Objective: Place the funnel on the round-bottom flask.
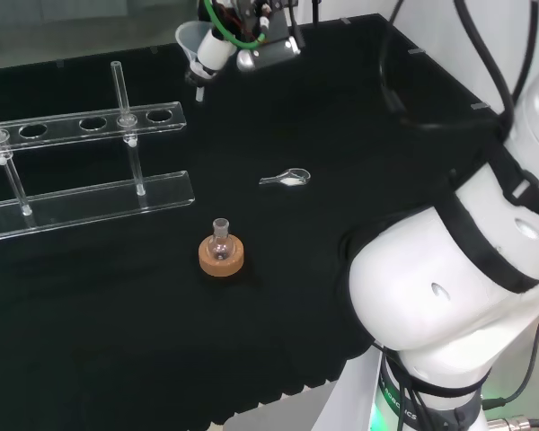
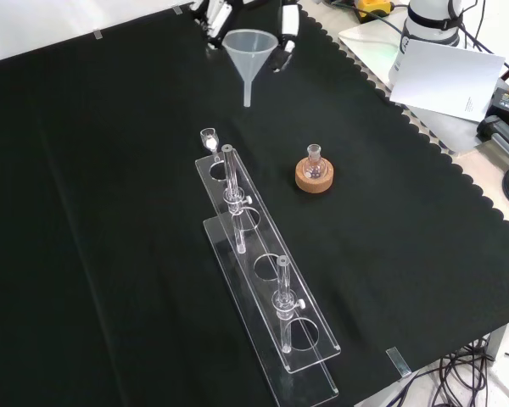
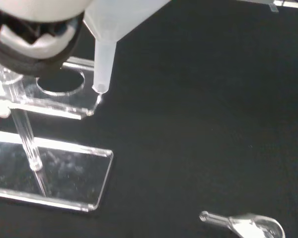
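On the black cloth (image 2: 110, 212) stand a clear rack (image 2: 267, 288), a cork-ringed flask (image 2: 313, 170) and a glass spoon (image 1: 287, 178).

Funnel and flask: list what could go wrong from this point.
1. The round-bottom flask has a narrow neck, so the stem of the funnel could miss it or knock the flask on its cork ring.
2. The hand holds the funnel high above the cloth; a slip could drop it.
3. The clear rack and small glass scoop lie nearby and could be clipped on the way.
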Motion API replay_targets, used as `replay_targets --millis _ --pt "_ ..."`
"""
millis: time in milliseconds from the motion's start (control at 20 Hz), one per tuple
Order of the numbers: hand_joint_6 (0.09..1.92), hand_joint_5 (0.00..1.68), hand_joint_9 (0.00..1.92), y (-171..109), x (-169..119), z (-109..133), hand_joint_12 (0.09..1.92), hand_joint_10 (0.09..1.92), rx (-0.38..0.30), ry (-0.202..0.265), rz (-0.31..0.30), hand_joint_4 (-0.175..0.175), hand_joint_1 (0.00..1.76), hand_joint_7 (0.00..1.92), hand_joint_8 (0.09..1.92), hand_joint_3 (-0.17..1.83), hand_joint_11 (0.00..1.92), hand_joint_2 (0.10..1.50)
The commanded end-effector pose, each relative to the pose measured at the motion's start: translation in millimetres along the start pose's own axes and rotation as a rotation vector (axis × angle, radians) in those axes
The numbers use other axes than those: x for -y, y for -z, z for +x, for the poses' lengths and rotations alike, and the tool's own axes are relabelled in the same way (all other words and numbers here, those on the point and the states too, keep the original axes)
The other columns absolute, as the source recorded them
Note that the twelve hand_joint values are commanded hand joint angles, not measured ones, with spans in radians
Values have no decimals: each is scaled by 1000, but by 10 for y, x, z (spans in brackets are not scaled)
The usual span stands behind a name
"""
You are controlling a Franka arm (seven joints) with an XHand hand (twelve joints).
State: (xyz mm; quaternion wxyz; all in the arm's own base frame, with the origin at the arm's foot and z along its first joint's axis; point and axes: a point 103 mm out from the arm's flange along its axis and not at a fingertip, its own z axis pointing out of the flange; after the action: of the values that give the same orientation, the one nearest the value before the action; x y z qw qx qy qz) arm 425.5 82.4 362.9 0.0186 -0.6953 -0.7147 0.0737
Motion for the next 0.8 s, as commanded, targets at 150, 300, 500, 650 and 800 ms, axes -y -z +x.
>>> replay_targets --millis 150,300,500,650,800 --pt "523 722 1021 -223 644 -23 1318 217 60 -52 48 35 886 991 433 596 495 493" --pt "525 725 1021 -281 791 7 1318 217 79 -54 71 36 884 990 433 597 492 493" --pt "527 728 1019 -375 923 66 1319 217 98 -49 95 38 882 991 434 598 490 494" --pt "529 731 1019 -463 972 112 1320 218 112 -20 111 39 882 993 434 598 489 494" --pt "530 733 1019 -525 957 117 1321 218 112 1 119 39 881 995 434 599 489 494"
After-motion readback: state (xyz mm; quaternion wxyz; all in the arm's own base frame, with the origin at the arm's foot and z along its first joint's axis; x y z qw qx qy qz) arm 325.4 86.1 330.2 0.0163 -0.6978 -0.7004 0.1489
